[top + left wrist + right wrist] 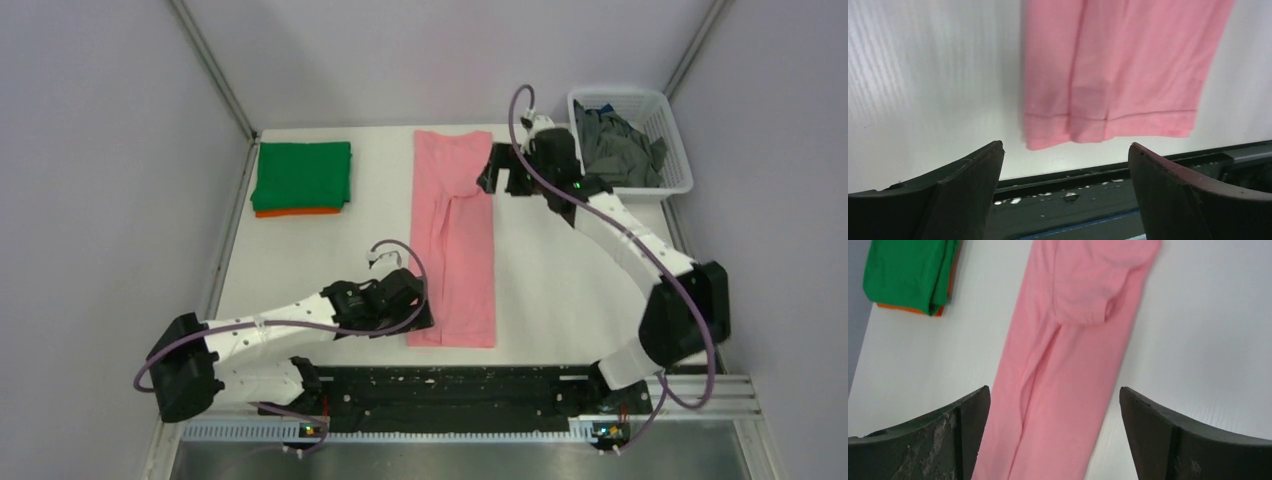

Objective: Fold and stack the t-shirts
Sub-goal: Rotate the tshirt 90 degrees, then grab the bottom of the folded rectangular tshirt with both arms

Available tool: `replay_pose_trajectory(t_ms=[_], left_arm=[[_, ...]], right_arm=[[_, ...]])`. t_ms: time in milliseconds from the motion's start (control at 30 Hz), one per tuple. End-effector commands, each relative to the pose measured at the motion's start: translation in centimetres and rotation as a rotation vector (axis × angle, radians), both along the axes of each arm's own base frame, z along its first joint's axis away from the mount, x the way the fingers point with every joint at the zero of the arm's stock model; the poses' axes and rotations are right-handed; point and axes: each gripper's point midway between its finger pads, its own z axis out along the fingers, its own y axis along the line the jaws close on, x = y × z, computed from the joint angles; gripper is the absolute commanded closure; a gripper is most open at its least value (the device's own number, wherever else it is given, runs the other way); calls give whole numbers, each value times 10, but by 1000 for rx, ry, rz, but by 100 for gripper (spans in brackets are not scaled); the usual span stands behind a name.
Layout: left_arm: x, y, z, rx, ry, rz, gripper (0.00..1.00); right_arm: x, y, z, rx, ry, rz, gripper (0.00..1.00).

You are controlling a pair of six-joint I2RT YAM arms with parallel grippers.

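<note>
Though well under way, looks about half done at most. Counts two finished pieces at the far left corner of the table [570, 270]: the green t-shirt [303, 172] folded square on top of the orange t-shirt [298, 212], with only an orange edge peeping out beneath. Finds the pink t-shirt [455, 240] flat in the middle of the table, folded lengthwise into a long narrow strip, sleeves turned in, hem toward the near edge and collar end toward the far edge. Calls for cross folds, then a move onto the stack. Leaves the dark grey t-shirts [612, 148] crumpled in the white basket [682, 160] at the far right corner, unfolded; cannot tell how many. Has the left gripper [420, 312] at the strip's near left corner, jaws spread wide and holding nothing, the hem showing just ahead of them in the wrist view. Has the right gripper [492, 172] just beside the strip's far right edge, near the tucked sleeve, jaws likewise spread wide and empty. Suggests, as a judgement only, a two-handed cross fold next, one end carried over to the other.
</note>
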Motion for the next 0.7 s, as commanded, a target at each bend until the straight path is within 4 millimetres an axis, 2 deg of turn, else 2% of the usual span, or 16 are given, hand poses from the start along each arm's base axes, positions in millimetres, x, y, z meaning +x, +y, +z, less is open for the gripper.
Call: replay_pose_trajectory(t_ms=[0, 33, 67, 100, 267, 367, 533, 600, 667], left_arm=[[-12, 30, -25, 36, 29, 69, 1], [-14, 29, -28, 17, 36, 65, 1], [-15, 27, -30, 2, 41, 58, 2], [-17, 26, -33, -8, 50, 53, 5], [-18, 26, -46, 9, 76, 63, 22], [-13, 28, -51, 29, 71, 77, 37], [-12, 18, -61, 17, 100, 62, 45], [-15, 16, -65, 18, 121, 50, 51], [-18, 16, -68, 22, 137, 47, 61]], right_arm=[[-72, -26, -53, 63, 159, -122, 2], [-95, -30, -74, 70, 208, -122, 3], [-111, -31, -76, 96, 216, -115, 4], [-127, -33, -88, 101, 247, -109, 4], [-188, -38, -130, 98, 363, -78, 6], [-217, -32, -142, 122, 415, -20, 8], [-264, -18, -159, 121, 502, 73, 12], [-279, -16, -166, 122, 536, 89, 15], [-292, -15, -170, 130, 563, 99, 20]])
